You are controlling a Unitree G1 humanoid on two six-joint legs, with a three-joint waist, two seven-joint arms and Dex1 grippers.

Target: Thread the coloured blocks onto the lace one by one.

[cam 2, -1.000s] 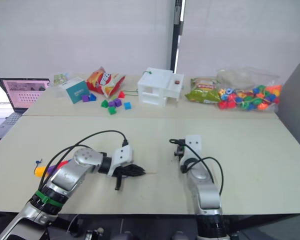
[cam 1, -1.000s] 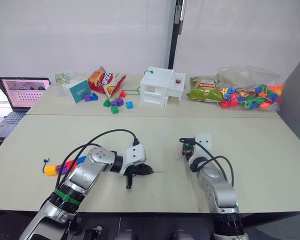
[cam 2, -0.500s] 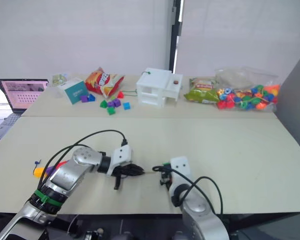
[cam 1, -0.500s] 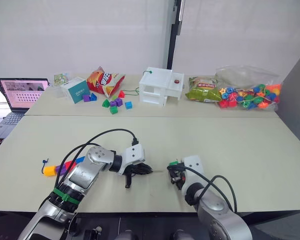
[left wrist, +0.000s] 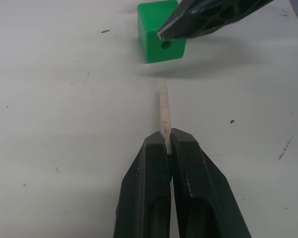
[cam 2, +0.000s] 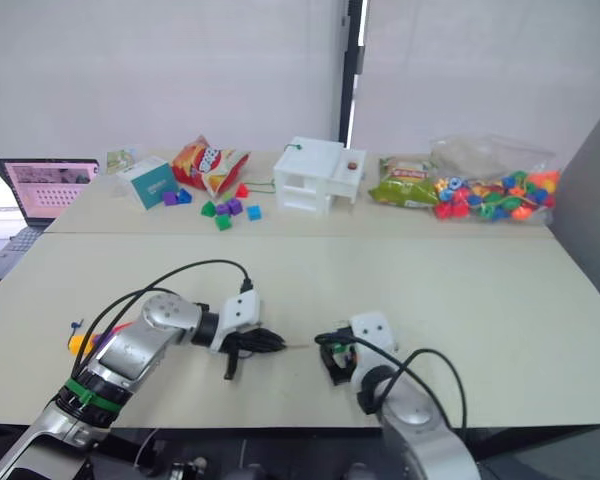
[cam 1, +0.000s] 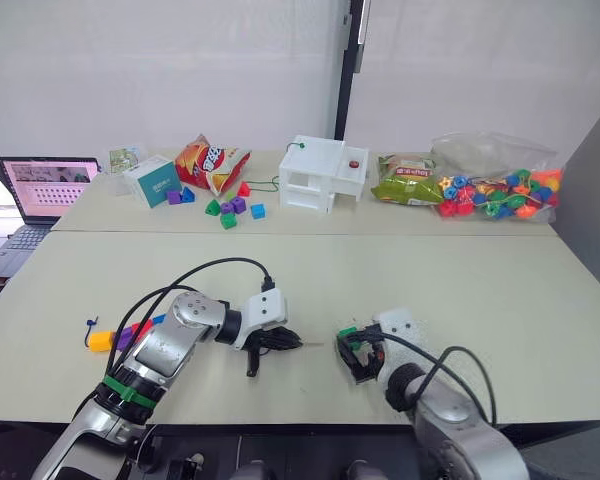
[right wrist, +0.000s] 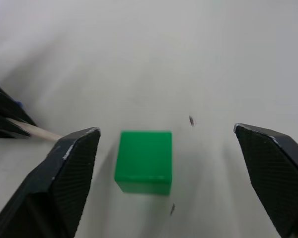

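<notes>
The left hand (left wrist: 168,148) is pinched tight on the lace (left wrist: 163,111), its stiff pale tip pointing at the holed face of the green block (left wrist: 160,30), just short of it. The right hand (right wrist: 161,148) is spread wide around that block, not touching it — bare table (cam 1: 280,270) lies on every side. The other coloured blocks (cam 1: 125,335) lie near the table's left edge, behind the left arm.

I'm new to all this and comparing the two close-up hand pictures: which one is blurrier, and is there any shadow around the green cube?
The right wrist view is blurrier: the tabletop looks streaked and the green cube has soft edges. The left wrist view is crisp, down to the table's specks and the cube's hole, with a soft shadow on the table in front of the cube, under the right gripper. The lace tip there is sharp too.
</notes>
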